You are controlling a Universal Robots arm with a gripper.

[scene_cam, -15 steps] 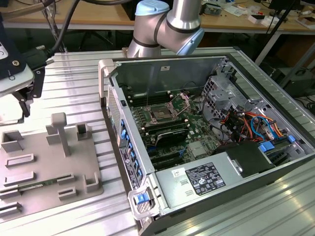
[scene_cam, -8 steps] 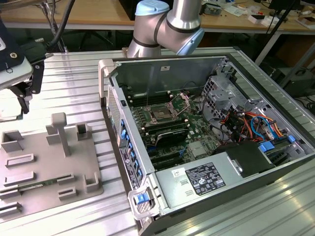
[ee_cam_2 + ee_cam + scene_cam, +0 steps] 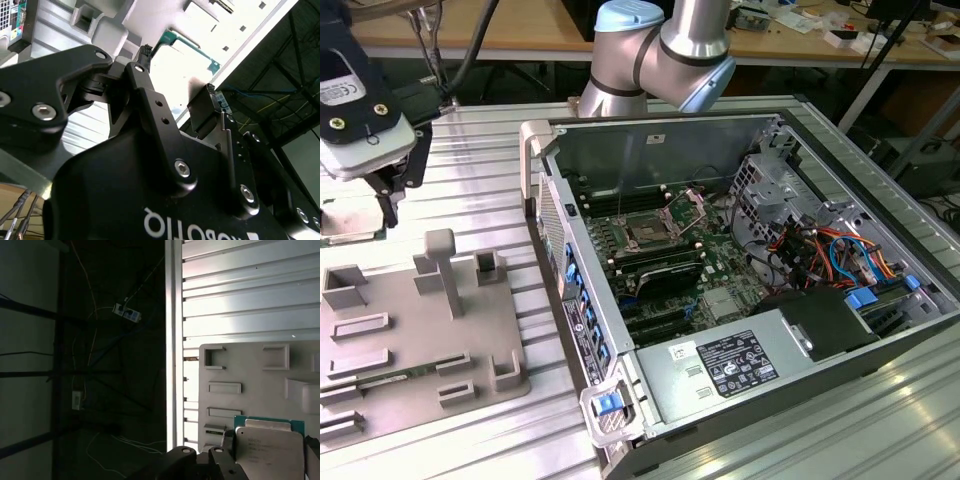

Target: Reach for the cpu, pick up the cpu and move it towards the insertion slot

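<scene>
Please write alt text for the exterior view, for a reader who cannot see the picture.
At the exterior view's left edge, the robot arm's tool hangs over the cpu, above a grey fixture plate on a ribbed metal table. To the exterior view's right lies an open computer case, with the insertion slot uncovered on its green board.

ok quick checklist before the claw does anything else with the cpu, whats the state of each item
1. Claw over the cpu: ok, it hangs at the chip at the exterior view's left edge, beside the grey fixture plate.
2. Cpu closely framed by the claw in the first wrist view: ok.
3. Firm grip on the cpu: ok.
4. Cpu lifted off its rest: ok.
5. Insertion slot uncovered: ok, its latch stands open.
6. Computer case open for access: ok.
</scene>
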